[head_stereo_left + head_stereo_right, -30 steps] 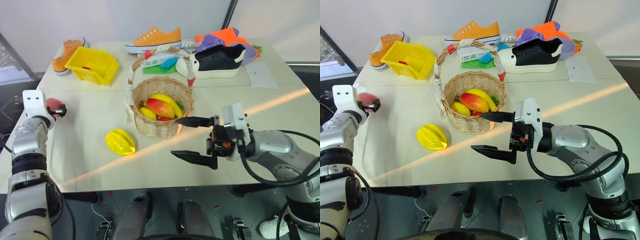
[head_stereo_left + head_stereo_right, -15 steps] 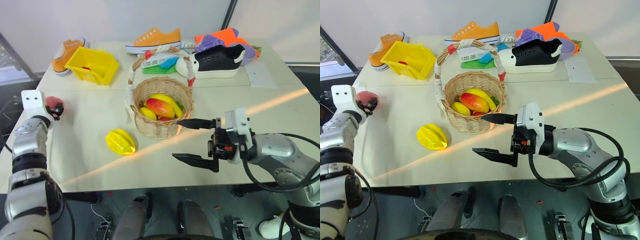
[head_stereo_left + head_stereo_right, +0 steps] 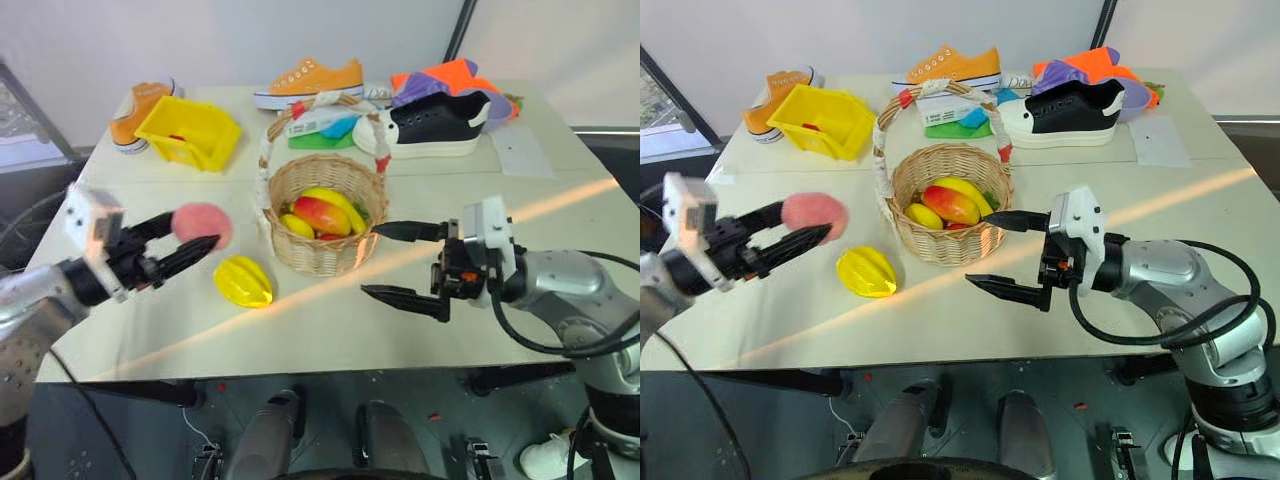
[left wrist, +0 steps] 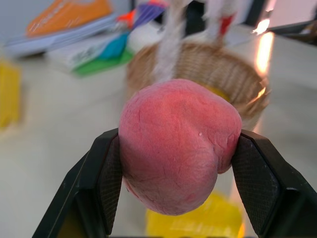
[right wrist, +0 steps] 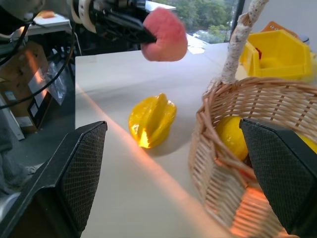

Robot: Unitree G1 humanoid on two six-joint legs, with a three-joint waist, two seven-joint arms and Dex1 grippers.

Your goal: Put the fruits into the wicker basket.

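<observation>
The left gripper (image 3: 195, 240) was clamped on the pink peach (image 3: 204, 223), its 2 black fingers (image 4: 101, 183) pressed against either side of the fruit (the left wrist view showed the pads flat against the fuzzy skin). The left forearm reached in from the table's left edge, roughly level, with the gripper pointing toward the wicker basket (image 3: 322, 255). The peach was held in the air above the white table (image 3: 180, 320), left of the basket and above the star fruit (image 3: 243, 281), clear of both.

The star fruit lay on the table just left of the basket's near side, not touching it. The basket stood near the middle of the table, its arched handle wrapped in white and red, and already held several pieces of fruit, among them a red-and-yellow one and a yellow one.

The right gripper (image 3: 402, 263) hung level just right of the basket, pointing left, with its 2 fingers spread wide apart and nothing between them. The upper finger's tip was close to the basket's right rim; I could not tell whether it touched. The right forearm came in from the right, elbow bent.

Behind the basket were a yellow plastic bin (image 3: 188, 131), 2 orange shoes (image 3: 310, 80) and a black shoe (image 3: 440, 122).
</observation>
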